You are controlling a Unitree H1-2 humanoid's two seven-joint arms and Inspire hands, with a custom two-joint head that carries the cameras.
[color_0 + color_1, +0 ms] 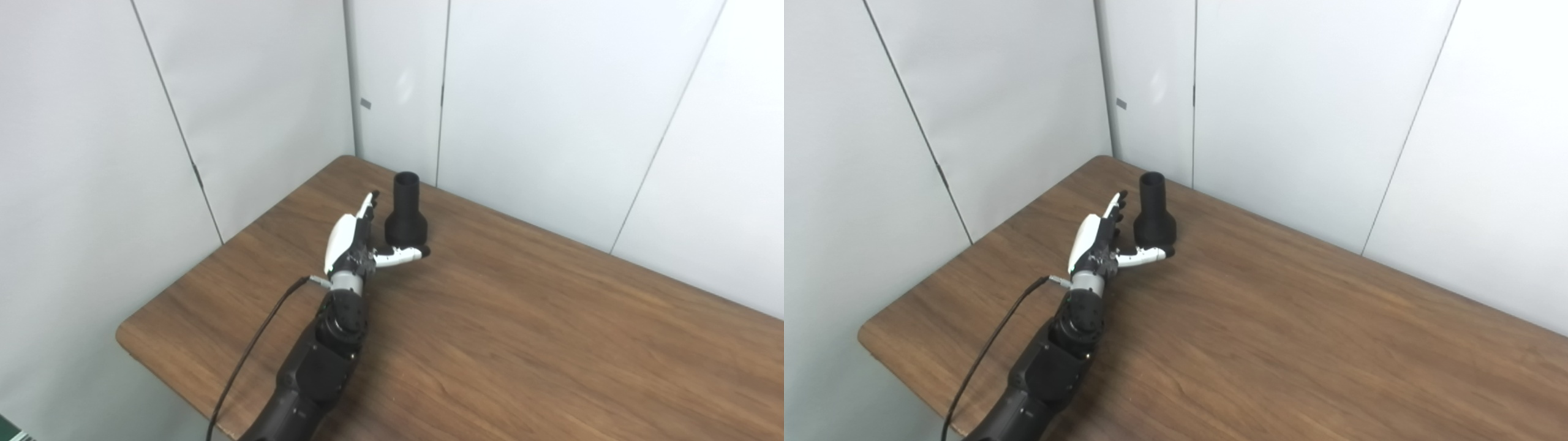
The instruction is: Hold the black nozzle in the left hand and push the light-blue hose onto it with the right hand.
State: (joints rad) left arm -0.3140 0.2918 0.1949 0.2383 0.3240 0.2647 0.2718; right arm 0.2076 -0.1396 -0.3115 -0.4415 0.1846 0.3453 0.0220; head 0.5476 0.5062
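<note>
1. Black plastic nozzle (405, 211), wide at the bottom and thin at the top, stands upright on the brown wooden table (520, 343), near its far corner by the white wall panels (551, 110).
2. Its open round mouth points up.
3. Nothing is pushed onto the nozzle yet.
4. The left hand (358, 240), white and black, is just beside the nozzle on its left side.
5. Its fingers (369, 204) are spread out and straight, and they hold nothing.
6. Its thumb (404, 254) reaches out in front of the wide bottom of the nozzle. It is very near, but I cannot tell if it touches.
7. The left arm (318, 367) is black and comes up from the near edge of the table. A thin black cable (254, 352) hangs along it.
8. The right hand cannot be seen in either view.
9. The light-blue hose cannot be seen either.
10. I think the task is only at its start. The hand looks ready to close on the nozzle.
11. Left to do: grab the nozzle, bring the hose, and push the hose on.
</note>
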